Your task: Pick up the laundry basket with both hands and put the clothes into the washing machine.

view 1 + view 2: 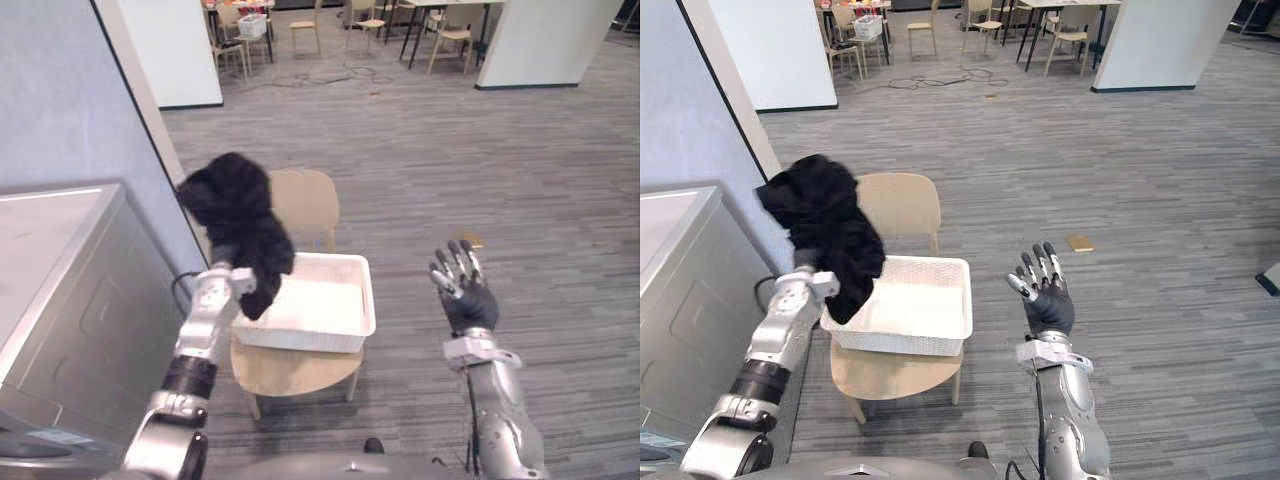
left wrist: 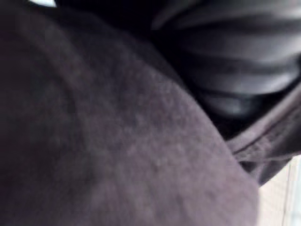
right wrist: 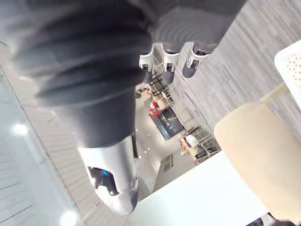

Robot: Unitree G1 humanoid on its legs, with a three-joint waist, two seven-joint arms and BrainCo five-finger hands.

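Black garment (image 1: pixel 238 215) hangs raised over white basket (image 1: pixel 340 325), draped on left hand (image 2: pixel 235 66); fingers buried in cloth, grip cannot tell. Right hand (image 1: pixel 462 290) idle beside, fingers spread. Basket sits on chair (image 1: pixel 300 370), looks emptied. Remaining: garment into washer (image 1: pixel 70 300)

An office-like hall: grey plank floor (image 1: pixel 450 150), white pillar (image 1: pixel 545 40), distant tables (image 1: pixel 432 5) and chairs (image 1: pixel 455 35).
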